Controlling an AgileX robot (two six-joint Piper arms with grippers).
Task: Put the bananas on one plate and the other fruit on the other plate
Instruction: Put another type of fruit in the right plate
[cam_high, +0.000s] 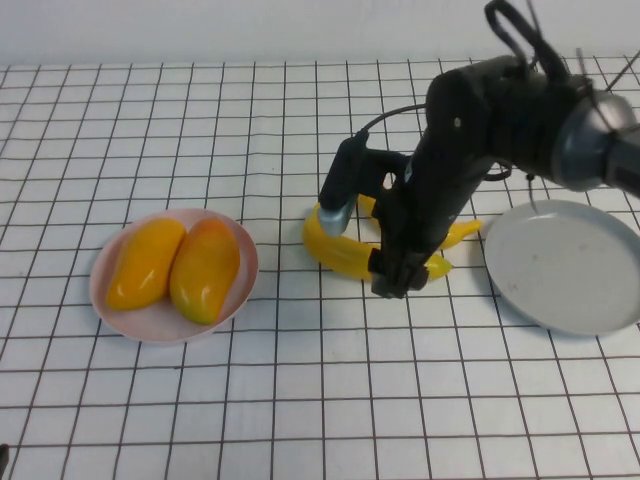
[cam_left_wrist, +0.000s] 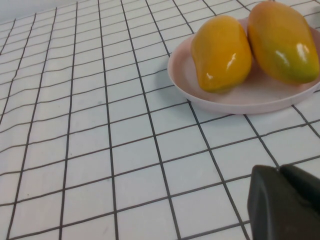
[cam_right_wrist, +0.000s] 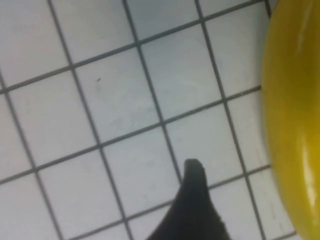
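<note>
Two yellow bananas lie side by side at the table's middle, one (cam_high: 335, 252) curving toward me and the other (cam_high: 462, 233) mostly hidden under my right arm. My right gripper (cam_high: 392, 280) is down at the near banana, open. In the right wrist view one black finger (cam_right_wrist: 194, 180) stands a short gap from the banana (cam_right_wrist: 295, 125); the other finger is out of view. Two orange-yellow mango-like fruits (cam_high: 148, 262) (cam_high: 206, 268) lie side by side on the pink plate (cam_high: 160, 325). The grey plate (cam_high: 565, 265) at the right holds nothing. My left gripper (cam_left_wrist: 280, 172) is shut and empty, low over the cloth near the pink plate (cam_left_wrist: 185, 75).
A white cloth with a black grid covers the table. The right arm's bulk (cam_high: 490, 120) hangs over the area between the bananas and the grey plate.
</note>
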